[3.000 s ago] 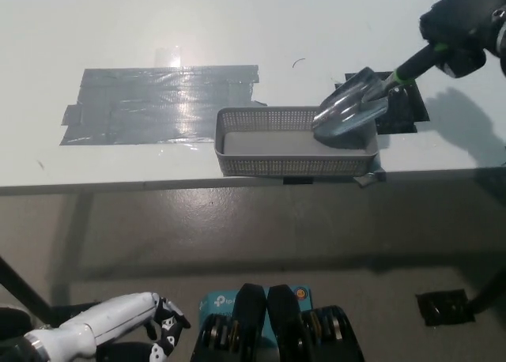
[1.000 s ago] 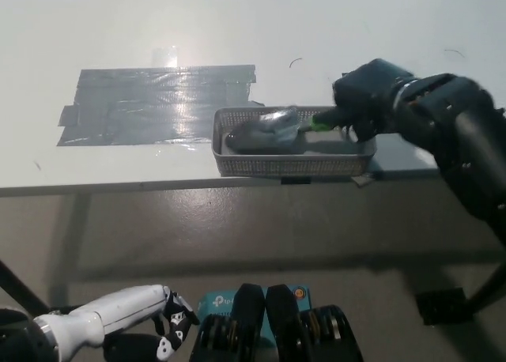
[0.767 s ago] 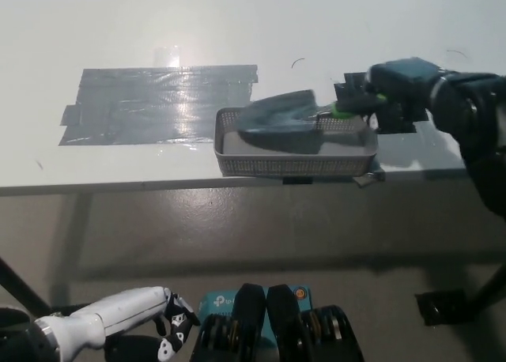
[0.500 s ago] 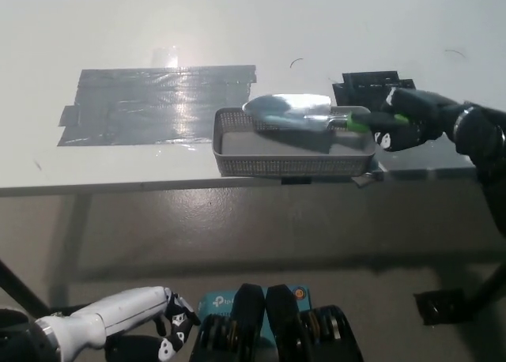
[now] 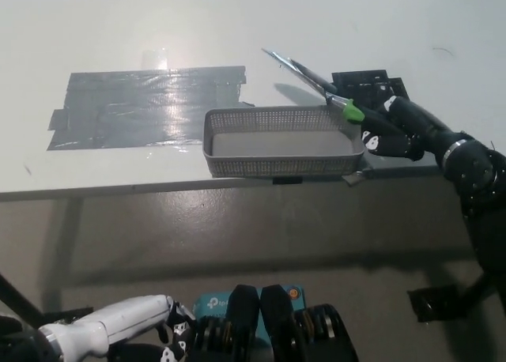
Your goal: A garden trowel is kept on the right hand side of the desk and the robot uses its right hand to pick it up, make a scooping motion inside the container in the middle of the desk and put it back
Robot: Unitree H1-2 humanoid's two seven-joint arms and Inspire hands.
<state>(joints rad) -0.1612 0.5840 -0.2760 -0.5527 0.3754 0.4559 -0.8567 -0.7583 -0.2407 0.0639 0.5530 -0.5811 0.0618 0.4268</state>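
Right robot hand (image 5: pixel 393 131) grasps garden trowel (image 5: pixel 310 79) by its handle, blade raised over container (image 5: pixel 277 166) at its 1 o'clock corner; best swing clear toward 3 o'clock, lowering flat onto tabletop (image 5: pixel 316 22); left robot hand (image 5: pixel 118 336) idle at 7 o'clock.

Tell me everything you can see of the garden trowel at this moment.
The garden trowel has a grey metal blade, seen nearly edge-on as a thin sliver, a narrow neck and a bright green collar. The rest of its handle is hidden inside the black right hand, which is closed around it. It is held tilted in the air, blade end highest and pointing leftward, above the far right corner of the grey mesh basket. It appears clear of the basket.
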